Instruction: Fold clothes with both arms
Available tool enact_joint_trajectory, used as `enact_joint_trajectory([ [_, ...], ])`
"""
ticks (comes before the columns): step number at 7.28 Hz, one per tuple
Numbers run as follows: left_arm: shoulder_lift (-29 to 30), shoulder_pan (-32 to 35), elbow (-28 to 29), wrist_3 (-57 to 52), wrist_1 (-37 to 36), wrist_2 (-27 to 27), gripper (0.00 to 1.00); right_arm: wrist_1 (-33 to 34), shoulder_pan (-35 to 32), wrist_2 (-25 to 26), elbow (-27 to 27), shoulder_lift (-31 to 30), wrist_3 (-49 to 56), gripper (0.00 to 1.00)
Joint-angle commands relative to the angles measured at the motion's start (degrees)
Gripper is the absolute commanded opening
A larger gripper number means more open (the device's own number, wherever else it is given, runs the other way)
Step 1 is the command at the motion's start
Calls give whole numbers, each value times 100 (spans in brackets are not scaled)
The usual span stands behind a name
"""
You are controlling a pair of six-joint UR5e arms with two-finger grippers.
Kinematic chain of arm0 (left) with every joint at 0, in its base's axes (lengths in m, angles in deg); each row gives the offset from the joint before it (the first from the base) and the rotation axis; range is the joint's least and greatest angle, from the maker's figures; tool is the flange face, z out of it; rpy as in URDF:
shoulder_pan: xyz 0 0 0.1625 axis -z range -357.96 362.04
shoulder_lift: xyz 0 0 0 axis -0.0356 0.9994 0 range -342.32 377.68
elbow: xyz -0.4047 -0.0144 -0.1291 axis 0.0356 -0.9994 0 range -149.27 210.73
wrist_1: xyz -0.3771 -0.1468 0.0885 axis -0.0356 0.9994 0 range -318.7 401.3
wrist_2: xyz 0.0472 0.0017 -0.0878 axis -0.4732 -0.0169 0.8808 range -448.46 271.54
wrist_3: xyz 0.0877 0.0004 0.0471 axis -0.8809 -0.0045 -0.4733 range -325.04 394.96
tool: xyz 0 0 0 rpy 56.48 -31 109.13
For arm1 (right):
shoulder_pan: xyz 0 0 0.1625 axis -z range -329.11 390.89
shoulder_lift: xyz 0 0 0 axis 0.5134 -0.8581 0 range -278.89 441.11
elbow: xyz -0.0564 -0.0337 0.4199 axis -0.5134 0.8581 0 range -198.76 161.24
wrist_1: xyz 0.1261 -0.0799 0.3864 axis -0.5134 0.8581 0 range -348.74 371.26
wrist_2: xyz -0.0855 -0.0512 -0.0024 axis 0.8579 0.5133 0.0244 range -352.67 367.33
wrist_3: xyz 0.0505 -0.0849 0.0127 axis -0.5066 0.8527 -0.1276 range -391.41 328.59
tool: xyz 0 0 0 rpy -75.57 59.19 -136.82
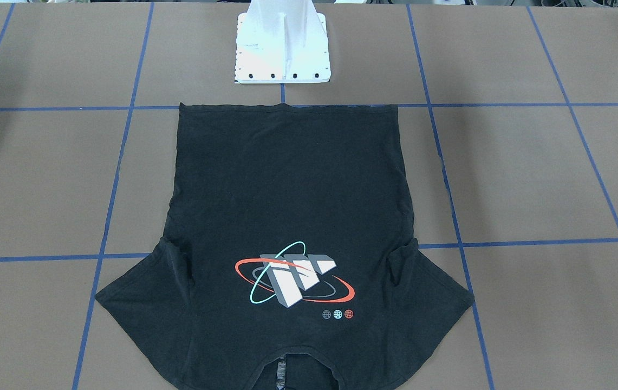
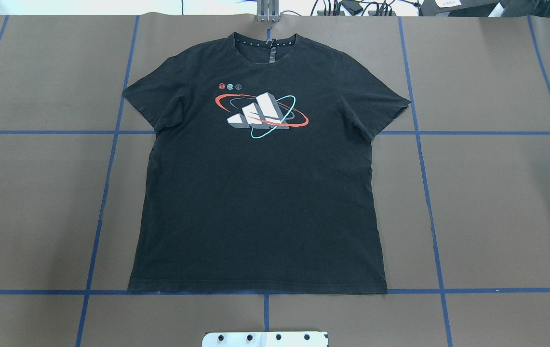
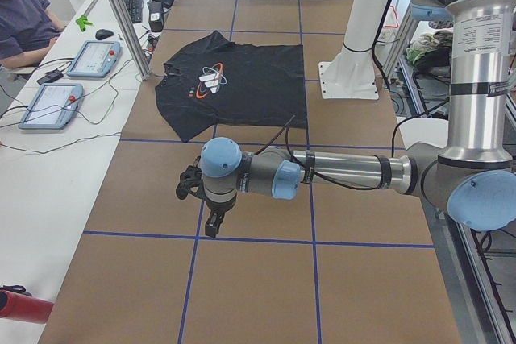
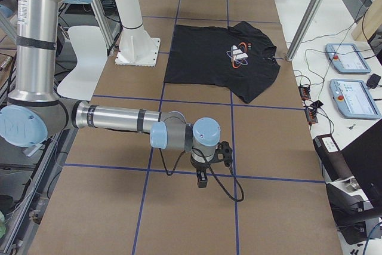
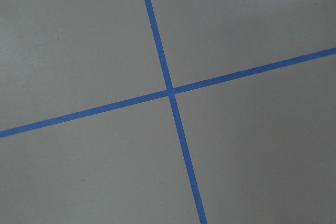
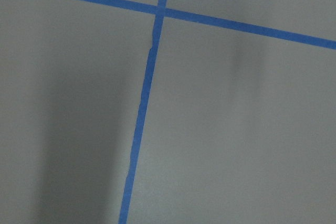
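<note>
The black T-shirt point(image 2: 260, 193) lies flat and spread out, print side up, in the middle of the brown table, collar at the far edge and hem towards the pedestal. It also shows in the front-facing view point(image 1: 287, 189). My left gripper point(image 3: 210, 225) hangs over bare table, well away from the shirt point(image 3: 234, 90). My right gripper point(image 4: 201, 180) hangs over bare table at the other end, well away from the shirt point(image 4: 215, 64). Both show only in the side views, so I cannot tell whether they are open or shut. Both wrist views show only table and blue tape.
The white pedestal base point(image 1: 283, 49) stands just behind the hem. Blue tape lines point(image 2: 429, 202) grid the table. A white side bench holds teach pendants point(image 3: 50, 105) and cables, with a seated person point(image 3: 22, 14) beside it.
</note>
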Motion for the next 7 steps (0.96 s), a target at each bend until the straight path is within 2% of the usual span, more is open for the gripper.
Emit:
enact_joint_trajectory([
  [1, 0, 0, -85, -18, 194, 0, 100, 0, 0, 0, -5, 2, 3, 100],
  [4, 35, 0, -77, 8, 634, -70, 100, -122, 18, -17, -5, 194, -41, 100],
  [6, 306, 0, -208, 17, 837, -44, 100, -1337, 26, 44, 82, 371, -41, 100],
  [7, 656, 0, -130, 25, 1116, -44, 100, -1788, 79, 10, 275, 441, -67, 100],
])
